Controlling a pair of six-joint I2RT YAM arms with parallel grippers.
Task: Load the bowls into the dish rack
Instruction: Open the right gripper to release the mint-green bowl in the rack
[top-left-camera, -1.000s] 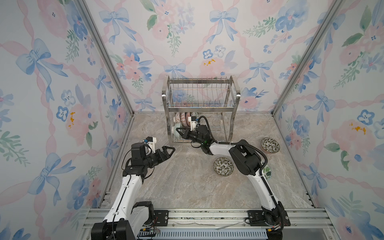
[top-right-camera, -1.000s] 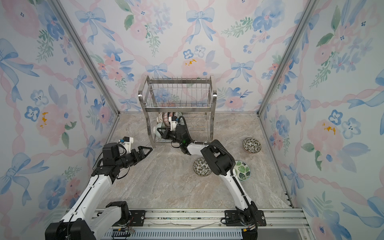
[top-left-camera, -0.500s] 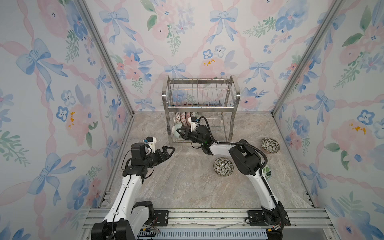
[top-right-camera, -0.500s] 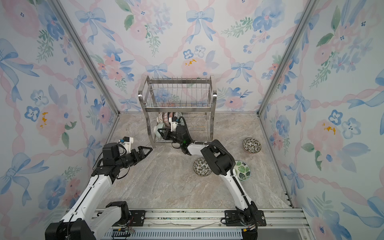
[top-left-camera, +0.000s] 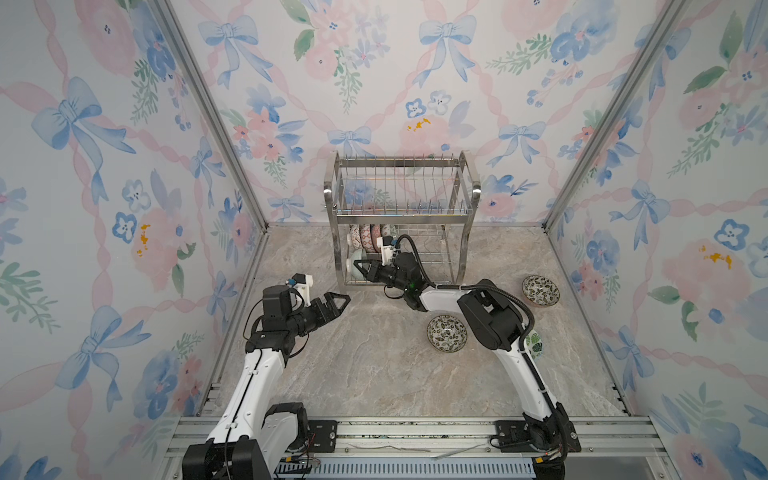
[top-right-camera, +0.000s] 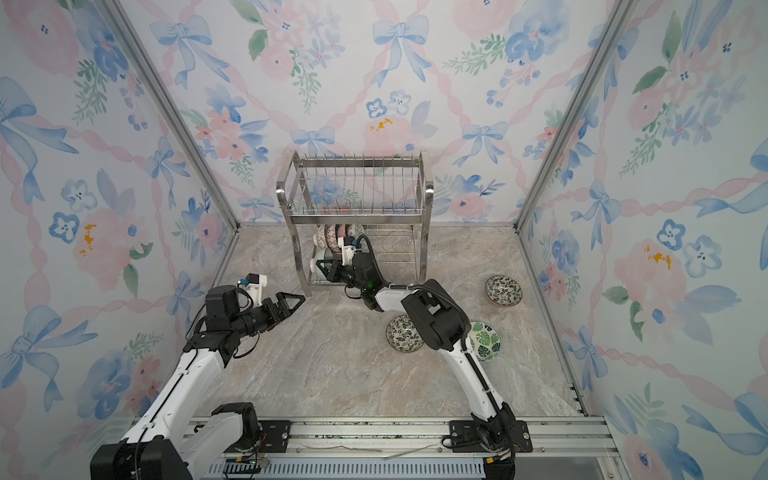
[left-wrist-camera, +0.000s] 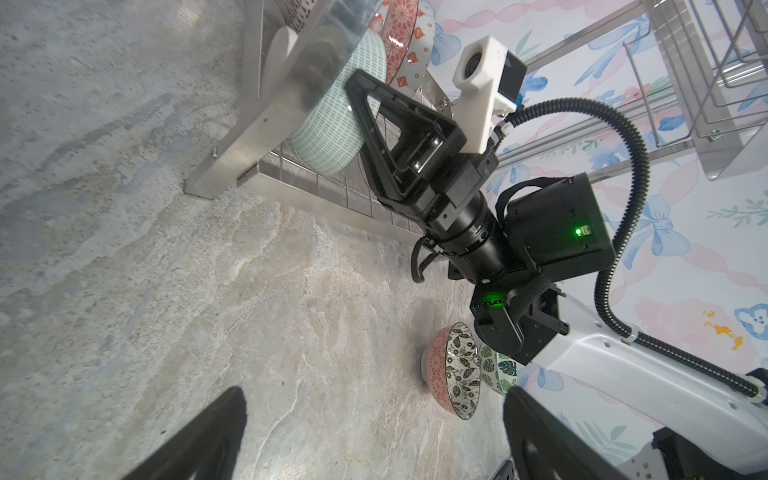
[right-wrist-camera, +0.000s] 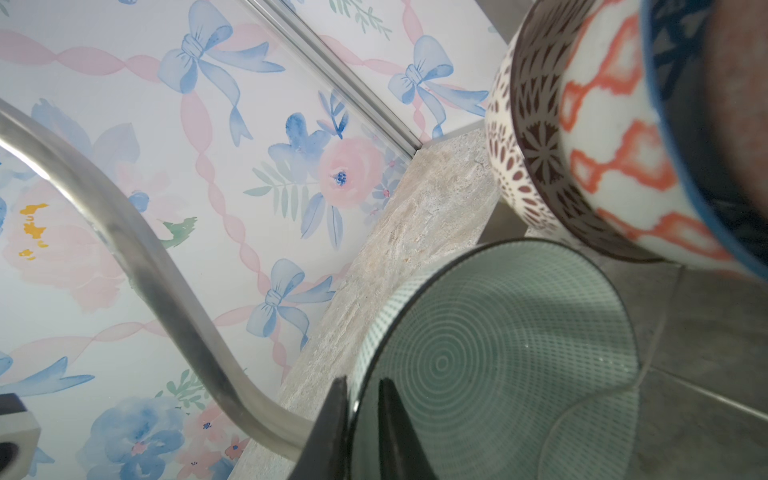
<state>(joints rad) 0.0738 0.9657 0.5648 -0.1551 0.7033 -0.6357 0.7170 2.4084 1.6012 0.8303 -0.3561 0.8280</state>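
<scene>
Nearest the rail and well off the left front corner of the dish rack (top-left-camera: 405, 214), the left gripper (top-left-camera: 336, 303) is hovering over the table (top-left-camera: 365, 374) with its jaws spread wide and nothing between them, just as it was a second ago. Farther in, three bowls are waiting on the table to the right front of the dish rack. These are a leafy bowl (top-left-camera: 447, 333), a green leaf bowl (top-right-camera: 484, 341) partly hidden behind the right arm, and a second leafy bowl (top-left-camera: 540, 291) farther right, all well apart from the rack. Beyond them the right gripper (right-wrist-camera: 361, 386) is reaching into the front of the rack's lower tier. Its fingers are straddling the rim of the pale green bowl (right-wrist-camera: 490, 361), which is standing on edge just inside the rack's left side frame. Arm and bowl have sunk a little since a second ago. Another change seems to be at the jaws, with a sliver of gap showing beside the inner finger in the right wrist view. I cannot tell whether they are still pinching the rim or have let go. That is pointing to the bowl being left in its slot, so the arm is probably about to back out for the nearest leafy bowl. Behind the pale green bowl, a row of bowls (top-left-camera: 368, 237) is standing on edge at the rear of the lower tier.
</scene>
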